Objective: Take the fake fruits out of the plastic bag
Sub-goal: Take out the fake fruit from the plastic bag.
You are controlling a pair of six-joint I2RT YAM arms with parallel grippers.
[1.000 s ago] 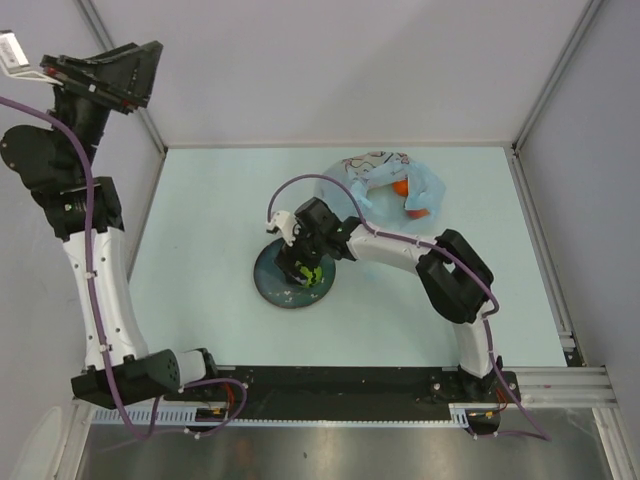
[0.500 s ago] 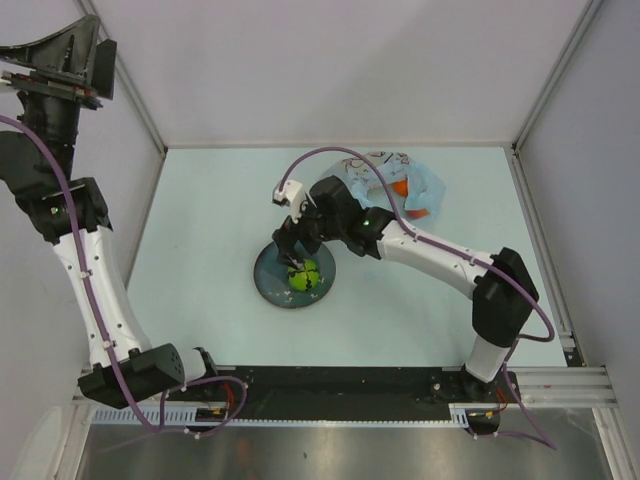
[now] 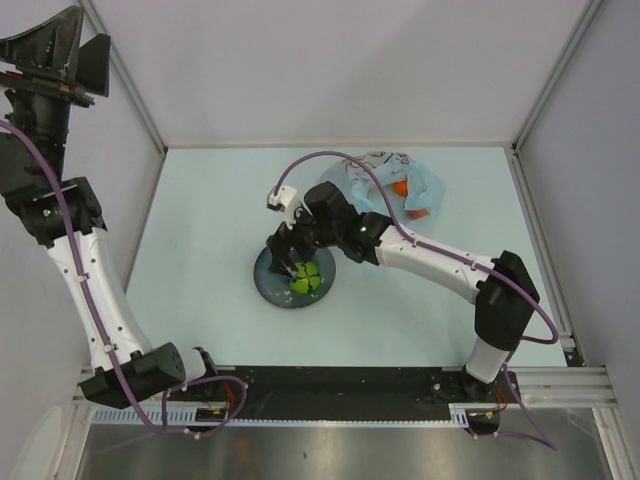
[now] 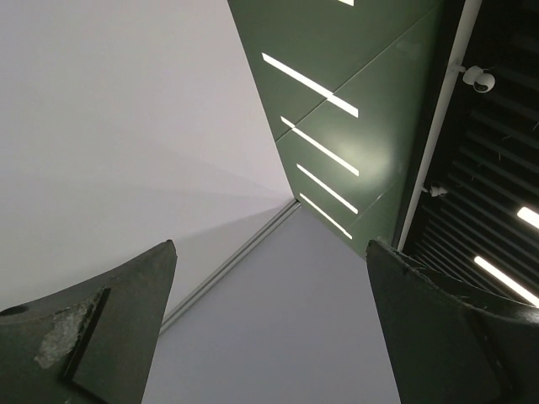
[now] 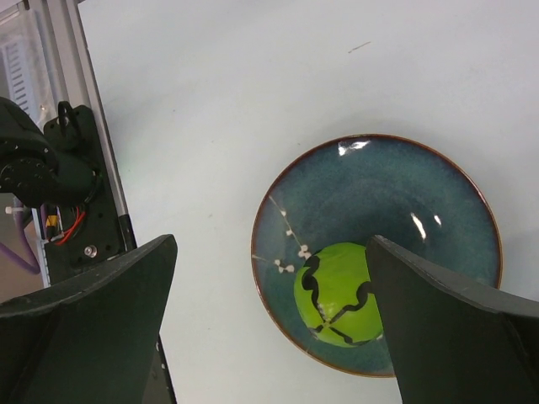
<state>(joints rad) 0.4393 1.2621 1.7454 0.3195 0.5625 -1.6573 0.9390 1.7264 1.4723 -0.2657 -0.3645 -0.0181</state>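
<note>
Two tools, and only one is anywhere near the work. Farthest left, the left tool (image 4: 269,248) is raised high off the worktop (image 3: 200,220) and points up at the ceiling. Its fingers are spread, with nothing between them. From up there it cannot pin anything down, and that is probably the main source of trouble.

Toward the middle, the right tool (image 5: 271,248) hangs above the dark plate (image 5: 379,185), fingers wide apart and carrying nothing. The green fruit (image 5: 333,295) lies on the plate just below the tool, close under its right-hand finger and off-centre toward the rim. That is one slip waiting to happen: a round, glossy fruit in a shallow dish, so a finger that brushes it on the way off could send it rolling over the rim and across the worktop.

Farther right, behind the right tool and well apart from its fingers, the plastic bag (image 3: 428,185) lies crumpled with an orange fruit (image 3: 415,208) showing through an opening. What else is in it I cannot make out. The film looks thin and loose, so a one-armed reach could pinch plastic along with fruit and drag the whole bag. A slick fruit could also squirt out of the pads and sink deeper into the folds.
</note>
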